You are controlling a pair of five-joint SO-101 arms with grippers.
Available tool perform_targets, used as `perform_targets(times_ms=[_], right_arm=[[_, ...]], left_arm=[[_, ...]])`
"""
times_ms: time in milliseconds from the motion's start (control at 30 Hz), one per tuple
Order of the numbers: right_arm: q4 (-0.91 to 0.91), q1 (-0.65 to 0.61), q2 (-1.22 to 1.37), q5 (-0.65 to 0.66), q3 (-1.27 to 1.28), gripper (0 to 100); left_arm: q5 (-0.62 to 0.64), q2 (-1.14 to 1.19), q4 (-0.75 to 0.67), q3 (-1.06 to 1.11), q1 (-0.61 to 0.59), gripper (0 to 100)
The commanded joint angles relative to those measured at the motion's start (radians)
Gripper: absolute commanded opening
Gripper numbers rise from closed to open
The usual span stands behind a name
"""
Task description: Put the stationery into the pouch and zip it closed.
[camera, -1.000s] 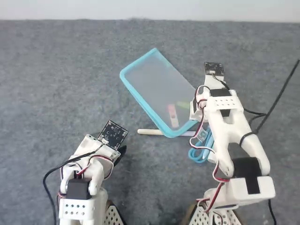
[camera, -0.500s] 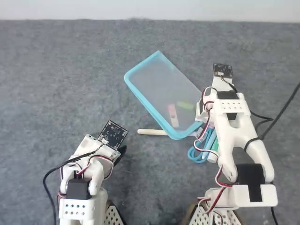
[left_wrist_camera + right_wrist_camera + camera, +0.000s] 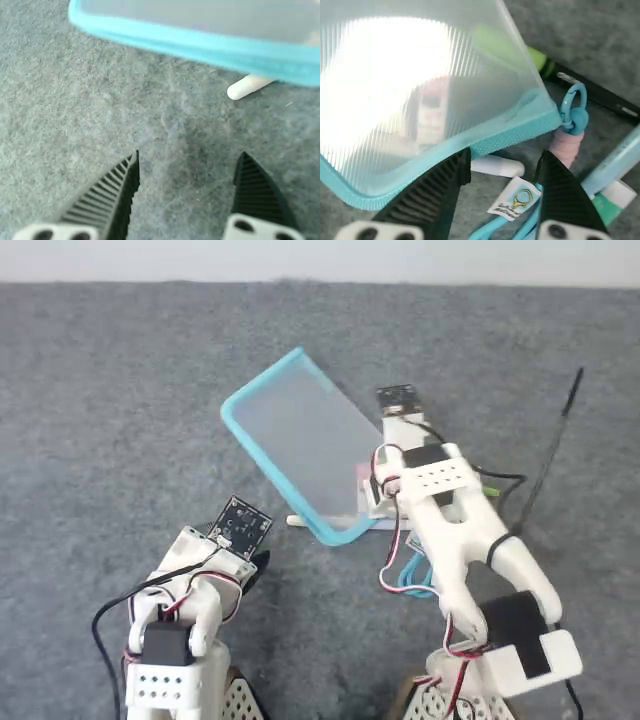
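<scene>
Translucent teal-rimmed zip pouch (image 3: 295, 435) on grey carpet (image 3: 120, 390), pink item (image 3: 432, 112) underneath; white pen (image 3: 250, 86) outside, beside rim. Right claw (image 3: 505, 155) spread at pouch corner, clamping nothing, likely to nudge. Left claw (image 3: 190, 156) open, empty, parked clear.

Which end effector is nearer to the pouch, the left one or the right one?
Right. The right end effector is at the pouch's teal corner edge. The left end effector hangs over the grey carpet, short of the pouch and apart from it.
</scene>
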Motion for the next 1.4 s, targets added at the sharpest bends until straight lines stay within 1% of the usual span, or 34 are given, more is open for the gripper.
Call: perform_targets(times_ms=[0, 200, 333, 433, 600, 967, 1200, 1267, 1367], right_arm=[[-0.004, -0.033, -0.108, 0.023, 0.005, 22.1], [0.012, -0.016, -0.292, 0.020, 0.068, 22.1], [-0.018, -0.013, -0.321, 0.021, 0.124, 22.1], [-0.027, 0.012, -0.289, 0.018, 0.130, 22.1], [-0.070, 0.125, -0.177, 0.017, 0.124, 22.1], [-0.168, 0.101, -0.074, 0.017, 0.120, 22.0], [-0.232, 0.128, 0.012, 0.017, 0.117, 21.9], [-0.234, 0.128, 0.021, 0.017, 0.110, 19.7], [-0.228, 0.134, 0.025, 0.021, 0.091, 10.3]], left_arm=[[-0.008, -0.029, 0.005, -0.008, 0.005, 29], [-0.008, -0.029, 0.005, -0.008, 0.005, 29], [-0.008, -0.029, 0.005, -0.008, 0.005, 29], [-0.008, -0.029, 0.005, -0.008, 0.005, 29], [-0.008, -0.029, 0.005, -0.008, 0.005, 29], [-0.008, -0.029, 0.005, -0.008, 0.005, 29], [-0.008, -0.029, 0.005, -0.008, 0.005, 29], [-0.008, -0.029, 0.005, -0.008, 0.005, 29], [-0.008, -0.029, 0.005, -0.008, 0.005, 29]])
